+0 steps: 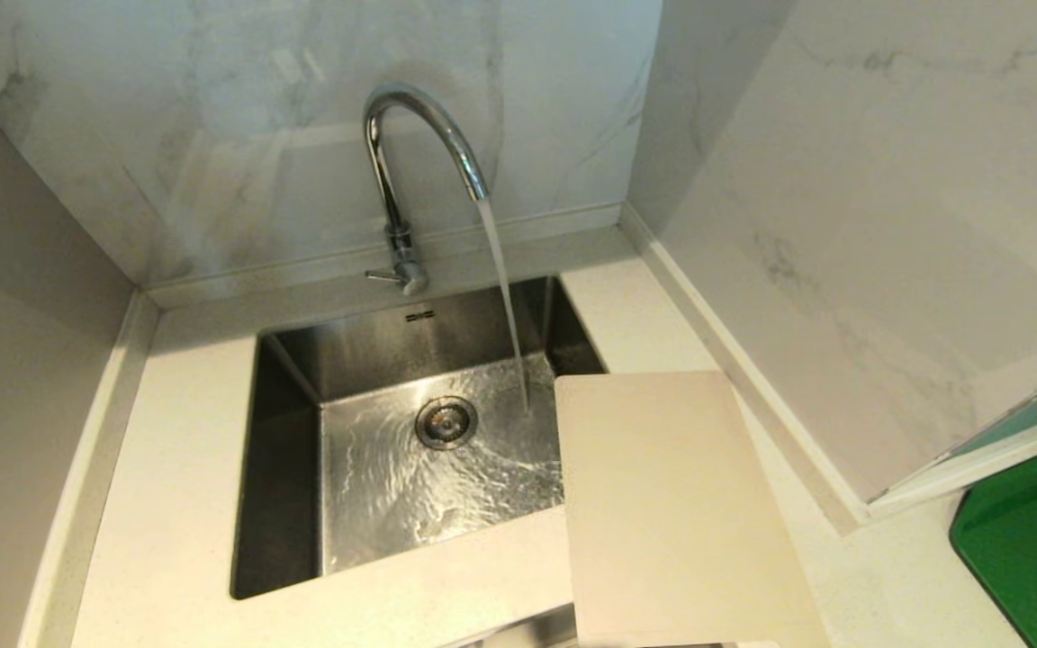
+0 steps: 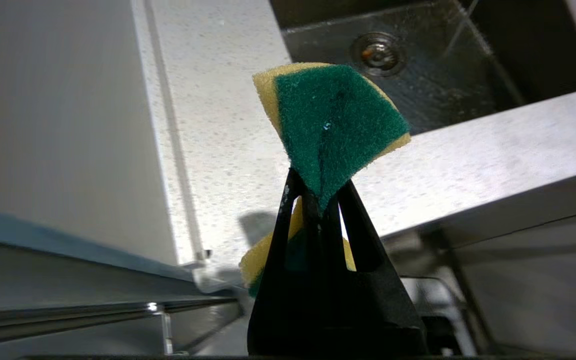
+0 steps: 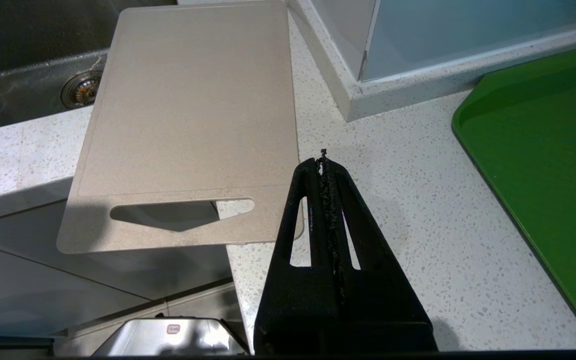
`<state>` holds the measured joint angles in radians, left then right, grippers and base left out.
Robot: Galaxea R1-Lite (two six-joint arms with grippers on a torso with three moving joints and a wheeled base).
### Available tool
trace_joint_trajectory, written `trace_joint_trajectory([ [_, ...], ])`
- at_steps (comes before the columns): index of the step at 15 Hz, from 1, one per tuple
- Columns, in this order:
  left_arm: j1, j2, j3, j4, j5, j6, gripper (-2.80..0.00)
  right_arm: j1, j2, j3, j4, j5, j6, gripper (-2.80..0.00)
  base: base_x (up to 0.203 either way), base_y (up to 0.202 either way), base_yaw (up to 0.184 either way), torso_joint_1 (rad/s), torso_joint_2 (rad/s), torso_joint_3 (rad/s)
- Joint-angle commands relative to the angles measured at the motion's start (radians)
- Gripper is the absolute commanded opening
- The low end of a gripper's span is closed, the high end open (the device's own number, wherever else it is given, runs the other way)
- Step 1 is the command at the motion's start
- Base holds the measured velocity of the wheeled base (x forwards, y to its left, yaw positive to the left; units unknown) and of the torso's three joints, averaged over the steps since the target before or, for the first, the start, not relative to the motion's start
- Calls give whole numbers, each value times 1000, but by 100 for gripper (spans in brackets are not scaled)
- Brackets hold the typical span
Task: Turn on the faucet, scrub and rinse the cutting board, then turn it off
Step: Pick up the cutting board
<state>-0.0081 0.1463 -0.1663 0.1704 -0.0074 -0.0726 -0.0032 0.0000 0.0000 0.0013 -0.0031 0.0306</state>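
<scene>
Left fingers (image 2: 318, 200) pinching sponge (image 2: 335, 127); cutting board (image 1: 671, 504) lengthwise toward faucet wall.

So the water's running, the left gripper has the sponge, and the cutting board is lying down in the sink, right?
Not quite: the cutting board lies on the counter, one corner overhanging the sink, as the head view shows. Water runs from the faucet; the left gripper holds the sponge.

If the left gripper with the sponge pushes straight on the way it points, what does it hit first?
Probably the pale speckled counter beside the sink; the sponge pinched in the left gripper would touch first. Depth is unclear.
</scene>
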Motion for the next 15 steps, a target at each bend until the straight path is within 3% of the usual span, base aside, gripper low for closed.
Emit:
trace_joint_trajectory([
  [1, 9, -120, 62, -5, 10, 44, -280, 0, 0, 0, 0, 0, 0, -280, 0, 0, 0, 0, 0, 0],
  [6, 8, -146, 168, -163, 3, 124, -280, 0, 0, 0, 0, 0, 1, -280, 0, 0, 0, 0, 0, 0],
  [9, 8, -146, 168, -169, 11, 69, -280, 0, 0, 0, 0, 0, 0, -280, 0, 0, 0, 0, 0, 0],
  [15, 8, -146, 168, -170, 12, 62, -280, 0, -2, 0, -3, 3, -19, -280, 0, 0, 0, 0, 0, 0],
])
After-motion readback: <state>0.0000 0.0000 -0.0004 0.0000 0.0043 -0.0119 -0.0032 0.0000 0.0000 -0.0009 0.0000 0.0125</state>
